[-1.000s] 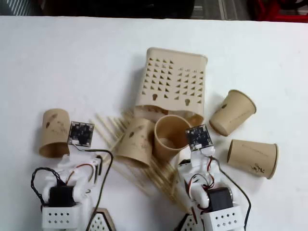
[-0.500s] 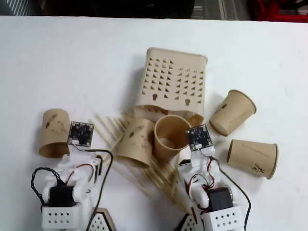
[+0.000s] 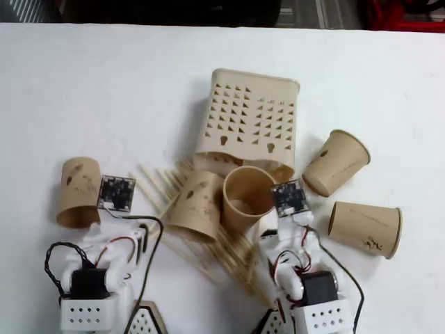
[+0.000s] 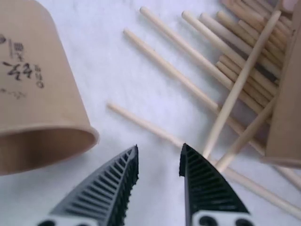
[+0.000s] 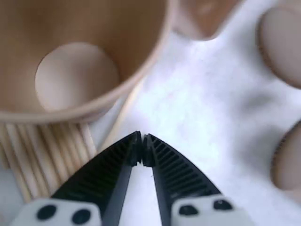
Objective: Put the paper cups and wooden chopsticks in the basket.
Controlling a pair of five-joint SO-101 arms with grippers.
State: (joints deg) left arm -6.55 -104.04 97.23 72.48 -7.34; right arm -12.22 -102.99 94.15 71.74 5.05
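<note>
Chopsticks (image 4: pixel 240 52) are spread just ahead of the left gripper (image 4: pixel 158 157), whose jaws are held a little apart with nothing between them. One stick lies across, right in front of the tips. The left cup (image 4: pixel 33 94) is lying on its side close by. The right gripper (image 5: pixel 141 149) is closed on nothing. The open cup (image 5: pixel 75 61) is just ahead of it and is empty. The basket (image 3: pixel 247 115) is tipped over past that cup, nearer the right arm. What is inside cannot be seen.

text: dark print on paper cup (image 4: pixel 37 84) side | legible: no, characters too unclear
</note>
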